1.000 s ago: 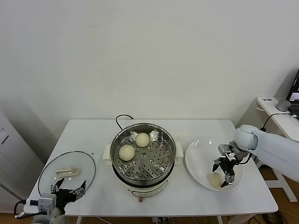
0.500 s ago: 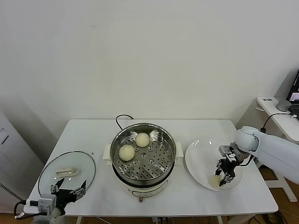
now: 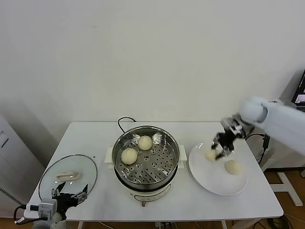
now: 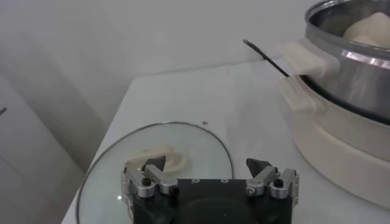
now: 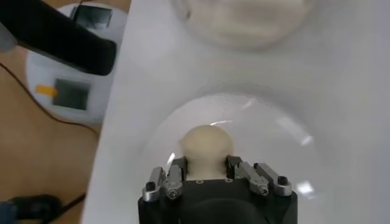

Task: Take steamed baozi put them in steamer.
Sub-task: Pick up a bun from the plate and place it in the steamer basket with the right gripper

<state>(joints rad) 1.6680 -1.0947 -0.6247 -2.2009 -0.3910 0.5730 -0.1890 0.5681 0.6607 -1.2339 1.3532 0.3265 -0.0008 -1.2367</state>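
The steamer (image 3: 164,174) stands mid-table with two steamed baozi (image 3: 145,142) (image 3: 129,155) on its perforated floor. My right gripper (image 3: 216,151) hangs above the left part of the white plate (image 3: 214,183), shut on a third baozi (image 3: 211,154). In the right wrist view that bun (image 5: 208,145) sits squeezed between the fingers (image 5: 177,168), well above the plate (image 5: 286,146). One more baozi (image 3: 232,167) lies on the plate. My left gripper (image 3: 71,194) (image 4: 209,173) is parked open at the front left, over the glass lid (image 4: 183,143).
The glass lid with a white handle (image 3: 66,174) lies flat at the table's front left. A black cord (image 3: 123,121) runs behind the steamer. The steamer's steel wall (image 4: 350,70) and side handle (image 4: 301,58) rise beyond my left gripper. A side desk (image 3: 286,112) stands far right.
My right gripper closed on a baozi low on the plate, then lifted it up and leftward toward the steamer. Another bun on the plate came into sight. The left arm stayed still.
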